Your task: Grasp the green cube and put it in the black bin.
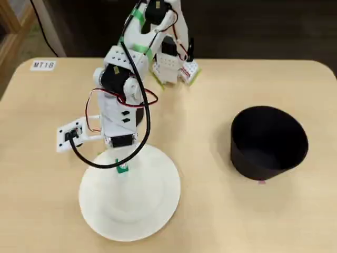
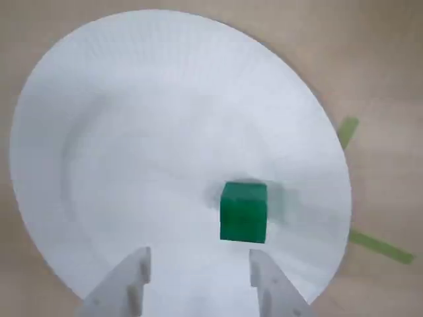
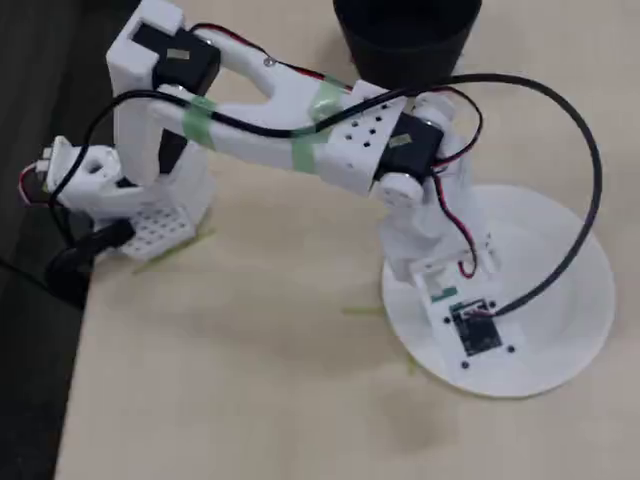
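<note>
The green cube (image 2: 243, 211) lies on the white plate (image 2: 132, 99), right of the plate's middle in the wrist view. My gripper (image 2: 201, 261) is open and empty just short of the cube, and its two white fingers (image 2: 132, 281) straddle a gap slightly left of it. In a fixed view only a sliver of the cube (image 1: 122, 167) shows under the arm, above the plate (image 1: 152, 211). The black bin (image 1: 268, 139) stands upright and empty to the right of the plate. In the other fixed view the bin (image 3: 405, 30) is at the top edge and the cube is mostly hidden.
Thin pale-green tape strips (image 2: 380, 246) lie on the table beside the plate. The arm's base (image 1: 171, 68) stands at the table's far edge. A label (image 1: 43, 65) sits at the far left corner. The arm's black cable (image 3: 570, 240) loops over the plate.
</note>
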You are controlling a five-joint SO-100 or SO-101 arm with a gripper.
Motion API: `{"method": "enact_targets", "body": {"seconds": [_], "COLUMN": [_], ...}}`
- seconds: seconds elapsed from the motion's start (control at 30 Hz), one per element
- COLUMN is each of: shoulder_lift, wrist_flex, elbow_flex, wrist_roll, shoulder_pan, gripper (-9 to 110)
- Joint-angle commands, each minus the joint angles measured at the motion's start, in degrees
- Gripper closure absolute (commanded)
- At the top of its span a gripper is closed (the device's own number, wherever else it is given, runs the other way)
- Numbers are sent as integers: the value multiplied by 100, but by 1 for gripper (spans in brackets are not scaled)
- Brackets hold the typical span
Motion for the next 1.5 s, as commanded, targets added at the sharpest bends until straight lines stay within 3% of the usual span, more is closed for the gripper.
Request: {"method": "enact_targets", "body": {"seconds": [0.0,1.0,1.13,1.33,1.47], "shoulder_lift": [-26,-782,-835,-835,-773], "wrist_flex": [-105,-448,-483,-545,-545], "elbow_flex": [-220,-255,-255,-308,-334], "wrist_roll": [18,79,149,325,316], "shoulder_pan": [70,246,229,211,211], "gripper": [75,77,83,101,101]}}
